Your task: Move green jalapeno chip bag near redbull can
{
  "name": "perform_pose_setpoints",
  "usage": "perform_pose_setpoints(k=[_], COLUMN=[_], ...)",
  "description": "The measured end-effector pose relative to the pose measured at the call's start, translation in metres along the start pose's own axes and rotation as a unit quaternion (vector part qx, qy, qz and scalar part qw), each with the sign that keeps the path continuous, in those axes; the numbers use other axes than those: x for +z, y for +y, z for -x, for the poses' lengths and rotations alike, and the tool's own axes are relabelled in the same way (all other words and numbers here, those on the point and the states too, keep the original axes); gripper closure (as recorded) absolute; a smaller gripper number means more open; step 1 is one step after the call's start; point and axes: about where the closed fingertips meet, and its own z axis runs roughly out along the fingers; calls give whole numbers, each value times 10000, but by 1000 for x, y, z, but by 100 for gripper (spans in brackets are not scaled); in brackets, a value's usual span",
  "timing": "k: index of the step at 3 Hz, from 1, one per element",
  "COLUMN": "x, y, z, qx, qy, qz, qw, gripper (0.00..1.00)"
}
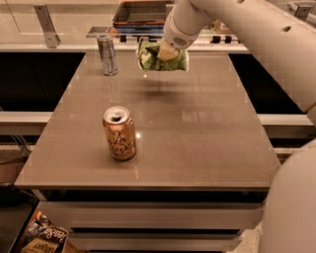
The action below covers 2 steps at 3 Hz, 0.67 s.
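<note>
The green jalapeno chip bag [160, 58] is crumpled and held in the air above the far middle of the grey table [197, 133]. My gripper [168, 51] is shut on the bag from above, at the end of the white arm that comes in from the upper right. The redbull can [107, 54], slim and silver-blue, stands upright at the far left of the table, a little left of the bag.
A wider orange-gold can [119, 133] stands upright at the front left of the table. A dark tray [143, 12] sits on the counter behind the table. A printed box [42, 237] lies on the floor at lower left.
</note>
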Motion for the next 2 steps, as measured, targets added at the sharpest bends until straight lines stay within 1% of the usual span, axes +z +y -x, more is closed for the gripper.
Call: perform_pose_setpoints(k=[1, 2], x=[33, 58], y=[-3, -7], z=[16, 28], qx=[-85, -117], qy=[-221, -289], qz=[-13, -153], qw=[9997, 9994], gripper=[100, 100])
